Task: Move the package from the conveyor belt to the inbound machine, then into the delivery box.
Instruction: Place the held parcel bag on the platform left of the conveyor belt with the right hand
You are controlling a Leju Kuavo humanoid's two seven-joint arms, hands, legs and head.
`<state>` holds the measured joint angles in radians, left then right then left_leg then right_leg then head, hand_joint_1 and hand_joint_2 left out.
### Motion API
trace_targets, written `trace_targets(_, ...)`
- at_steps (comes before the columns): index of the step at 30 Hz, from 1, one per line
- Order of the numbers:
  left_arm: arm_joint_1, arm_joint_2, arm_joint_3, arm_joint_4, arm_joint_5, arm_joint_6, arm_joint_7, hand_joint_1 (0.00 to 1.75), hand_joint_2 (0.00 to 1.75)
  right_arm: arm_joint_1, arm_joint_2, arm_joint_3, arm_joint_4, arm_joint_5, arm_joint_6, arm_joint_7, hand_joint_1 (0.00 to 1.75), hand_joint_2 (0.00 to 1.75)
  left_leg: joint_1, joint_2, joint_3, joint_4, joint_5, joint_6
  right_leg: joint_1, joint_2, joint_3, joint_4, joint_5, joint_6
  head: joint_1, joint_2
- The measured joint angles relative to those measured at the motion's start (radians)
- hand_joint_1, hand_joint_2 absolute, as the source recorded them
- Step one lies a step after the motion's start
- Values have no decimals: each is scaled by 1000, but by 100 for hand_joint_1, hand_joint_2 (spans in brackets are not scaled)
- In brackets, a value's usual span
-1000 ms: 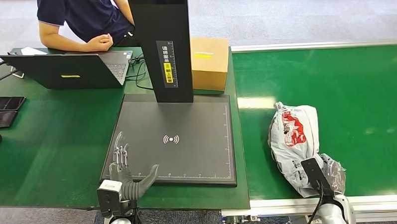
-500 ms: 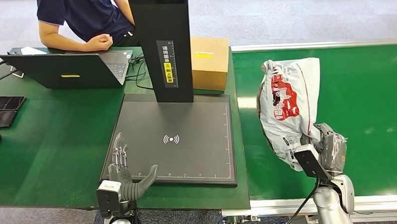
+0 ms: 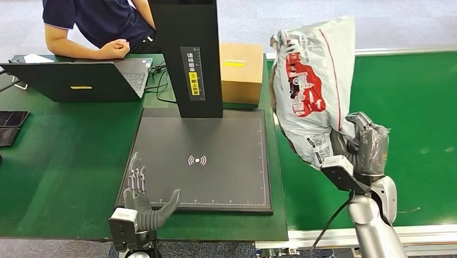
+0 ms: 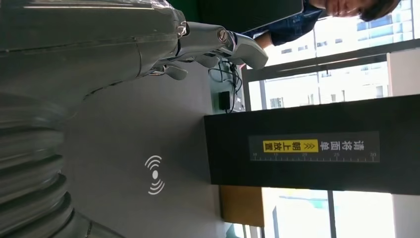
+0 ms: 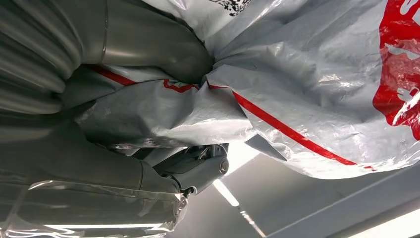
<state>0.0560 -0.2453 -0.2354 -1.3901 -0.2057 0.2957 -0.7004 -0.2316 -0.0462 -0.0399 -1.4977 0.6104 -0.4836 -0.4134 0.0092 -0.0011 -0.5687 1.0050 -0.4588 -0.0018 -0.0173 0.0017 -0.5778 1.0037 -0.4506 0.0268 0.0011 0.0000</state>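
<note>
Grey plastic package [image 3: 311,86]: right hand [image 3: 361,146] gripping its lower end, holding it above belt [image 3: 420,99] for scanner pad [image 3: 216,164]; left hand [image 3: 145,203] resting open.

The robot's left hand [image 4: 148,44], fingers spread, hovers over the inbound machine [image 4: 148,148] with its white wireless symbol [image 4: 155,174]; the black column [image 4: 307,144] carries a yellow label [image 4: 290,146].

Green table [image 3: 61,169] bearing inbound machine [image 3: 201,158] at centre, laptop [image 3: 75,80] and dark devices [image 3: 2,125] far left, cardboard box [image 3: 241,71] behind; green conveyor belt [image 3: 420,99] right.
</note>
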Motion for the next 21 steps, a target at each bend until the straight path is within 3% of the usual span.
trace_targets(5, 7, 1, -1, -12, 5, 14, 0, 0, 175, -46, -7, 60, 4, -25, 39, -6, 165, 175, 0, 0, -1, 0, 1, -1, 0, 0, 0, 0, 0, 0, 0, 0)
trace_targets(13, 20, 17, -26, -40, 16, 73, 0, 0, 175, -160, -4, 241, 93, -81, 212, -21, 163, 175, 0, -1, -1, 0, 1, -1, 1, 0, -1, 0, 0, 0, 0, 0)
trace_targets(21, 22, 41, -72, -45, 34, 116, 0, 0, 175, -230, 54, 403, 308, -83, 226, -53, 158, 175, 1, -2, -2, 0, 2, -2, 1, -1, -1, 1, 0, 0, 0, 0)
